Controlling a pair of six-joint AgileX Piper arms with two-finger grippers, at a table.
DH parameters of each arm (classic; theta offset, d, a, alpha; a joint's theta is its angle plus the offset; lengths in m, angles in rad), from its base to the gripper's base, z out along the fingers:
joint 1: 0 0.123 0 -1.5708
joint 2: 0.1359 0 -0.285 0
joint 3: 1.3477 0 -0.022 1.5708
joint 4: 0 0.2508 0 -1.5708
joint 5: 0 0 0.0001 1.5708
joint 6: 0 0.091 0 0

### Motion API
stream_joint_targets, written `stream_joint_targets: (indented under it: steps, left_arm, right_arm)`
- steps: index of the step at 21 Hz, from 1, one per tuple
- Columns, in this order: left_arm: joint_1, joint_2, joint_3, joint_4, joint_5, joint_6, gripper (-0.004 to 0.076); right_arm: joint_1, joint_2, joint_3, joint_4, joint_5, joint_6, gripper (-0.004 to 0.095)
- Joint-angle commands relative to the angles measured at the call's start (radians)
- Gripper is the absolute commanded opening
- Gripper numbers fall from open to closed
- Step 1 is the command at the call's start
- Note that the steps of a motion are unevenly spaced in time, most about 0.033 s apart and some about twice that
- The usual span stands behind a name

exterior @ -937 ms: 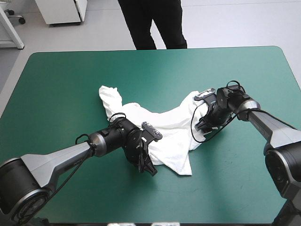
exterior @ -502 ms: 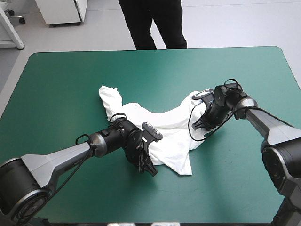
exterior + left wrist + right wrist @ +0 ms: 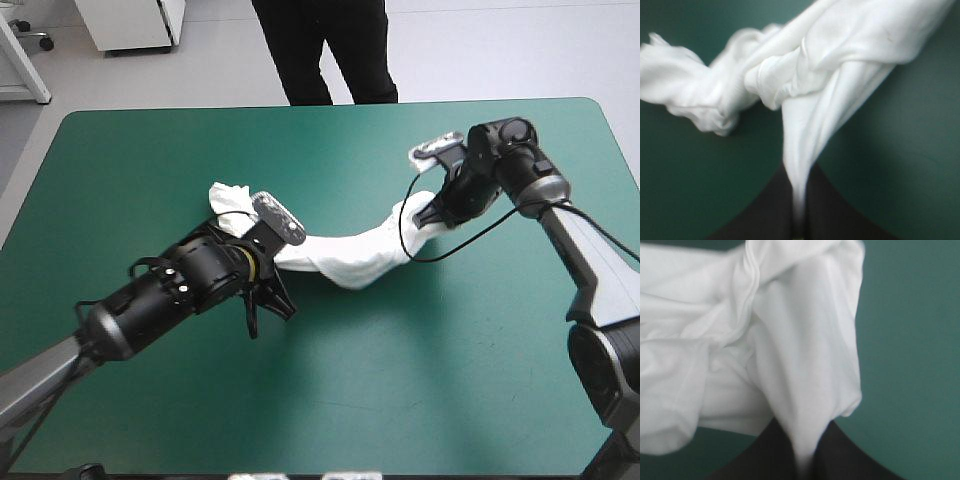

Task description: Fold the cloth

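The T-shirt (image 3: 345,258) is now hanging as a narrow, twisted band btw. the two grippers, over the middle of the teal-green cover (image 3: 450,380), a bit toward the far edge. The L gripper (image 3: 799,176) is clenching the cloth: in the L wrist view the black fingers (image 3: 767,215) are meeting almost in one arch and a thin white fold is running out from btw. them. The R gripper (image 3: 802,440) is doing the same, its fingers (image 3: 840,455) pinching a fold w/ only the sheet btw. them. Vs. the earlier pics the change is big. Before, the shirt was lying wide and flat-ish on the cover, w/ a broad flap reaching toward the near edge and both grippers low at its sides. Now this flap is gone from there, the cloth is being pulled together into a rope-like shape, and the L arm is standing higher and more to the table's left. The R gripper is also sitting farther toward the far edge than before, holding its end up. The band is sagging in its middle; if this low part is touching the cover, one cannot tell. One crumpled end is still lying on the cover beyond the L gripper, approx. where it was earlier. In the L wrist view this end is showing as a loose white bunch beside the stretched fold.
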Motion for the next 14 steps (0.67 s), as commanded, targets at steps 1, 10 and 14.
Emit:
stream_joint_targets:
  steps: [1,10,14]
  left_arm:
    - [-0.001,-0.101,-0.142,0.069,0.026,-0.014,-0.0009]
    - [-0.001,-0.13,-0.724,0.215,0.061,0.045,-0.0009]
    - [-0.001,-0.13,-0.909,0.221,0.043,0.108,-0.0009]
  right_arm:
    - [-0.005,-0.138,-0.137,0.034,0.038,0.009,-0.0017]
    - [-0.005,-0.357,-0.541,0.118,-0.052,0.027,-0.0017]
    - [-0.005,-0.445,-0.612,0.125,-0.182,0.027,-0.0017]
